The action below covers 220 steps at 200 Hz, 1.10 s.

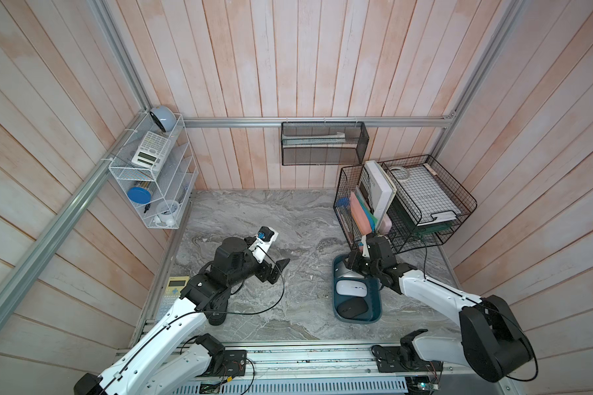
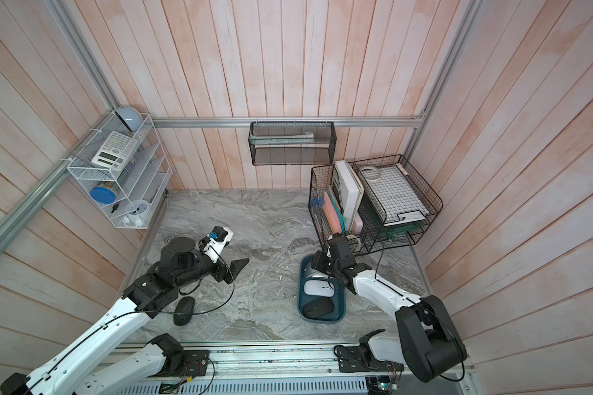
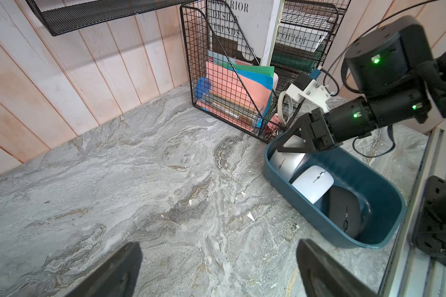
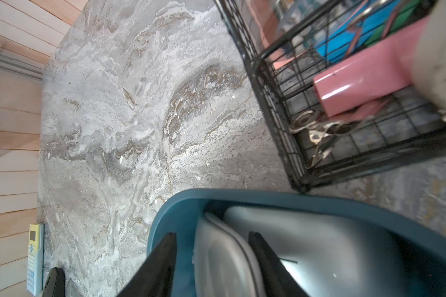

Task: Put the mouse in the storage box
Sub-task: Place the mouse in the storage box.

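Note:
The teal-blue storage box (image 1: 338, 313) (image 2: 301, 306) lies right of the table's centre. Three mice lie in it: a silver mouse (image 1: 345, 273) (image 3: 286, 162) at the far end, a white mouse (image 1: 351, 288) in the middle and a black mouse (image 1: 351, 307) nearest the front. My right gripper (image 1: 351, 265) (image 4: 213, 236) reaches into the far end. Its jaws stand apart astride the silver mouse's edge (image 4: 224, 257), and teal shows between one finger and the mouse. My left gripper (image 1: 281, 265) (image 3: 218, 246) hangs wide open and empty over bare table. Another black mouse (image 2: 184, 309) lies by the left arm.
A black wire file basket (image 1: 356, 205) and a stacked wire tray (image 1: 425, 198) stand right behind the box, close to the right wrist. A mesh basket (image 1: 322, 143) hangs on the back wall. A white wire rack (image 1: 151, 178) hangs at the left. A yellow calculator (image 1: 173, 290) lies at the table's left edge.

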{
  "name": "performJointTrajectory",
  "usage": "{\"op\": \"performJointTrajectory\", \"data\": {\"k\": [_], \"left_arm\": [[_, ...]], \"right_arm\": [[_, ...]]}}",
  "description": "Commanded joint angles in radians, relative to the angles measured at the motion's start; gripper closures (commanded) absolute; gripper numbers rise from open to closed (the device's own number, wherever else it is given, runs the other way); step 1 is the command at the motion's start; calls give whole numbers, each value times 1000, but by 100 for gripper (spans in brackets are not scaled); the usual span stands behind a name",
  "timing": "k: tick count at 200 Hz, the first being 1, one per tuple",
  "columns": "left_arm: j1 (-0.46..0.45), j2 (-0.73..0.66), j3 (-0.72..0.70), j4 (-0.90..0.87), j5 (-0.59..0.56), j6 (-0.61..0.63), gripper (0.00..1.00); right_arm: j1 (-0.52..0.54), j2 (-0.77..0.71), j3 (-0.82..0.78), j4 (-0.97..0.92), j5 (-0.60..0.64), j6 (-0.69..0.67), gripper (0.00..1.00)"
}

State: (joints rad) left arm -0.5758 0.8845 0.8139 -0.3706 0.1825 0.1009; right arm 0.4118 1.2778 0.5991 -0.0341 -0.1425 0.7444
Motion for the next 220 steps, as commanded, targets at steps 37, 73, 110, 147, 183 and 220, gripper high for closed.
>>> {"op": "performJointTrajectory", "data": {"k": [37,73,110,147,183,220], "left_arm": [[6,5,-3,-5,3,-7,0],[5,4,-3,-7,-3,-7,0],[6,2,-3,-7,-6,-7,0],[6,4,-3,-8,-11,-9,0],[7,9,3,-14,-27,-24,0],[30,27,40,-44,-68,-98,0]], "right_arm": [[-36,-119,30,-159,143,-74,42],[-47,-165,27,-185,170,-94,40],[-49,-188,43,-197,156,-100,40],[-49,-245,45,-203,126,-117,40],[-50,-313,45,-218,133,-136,41],[-48,-392,9,-189,174,-206,41]]}}
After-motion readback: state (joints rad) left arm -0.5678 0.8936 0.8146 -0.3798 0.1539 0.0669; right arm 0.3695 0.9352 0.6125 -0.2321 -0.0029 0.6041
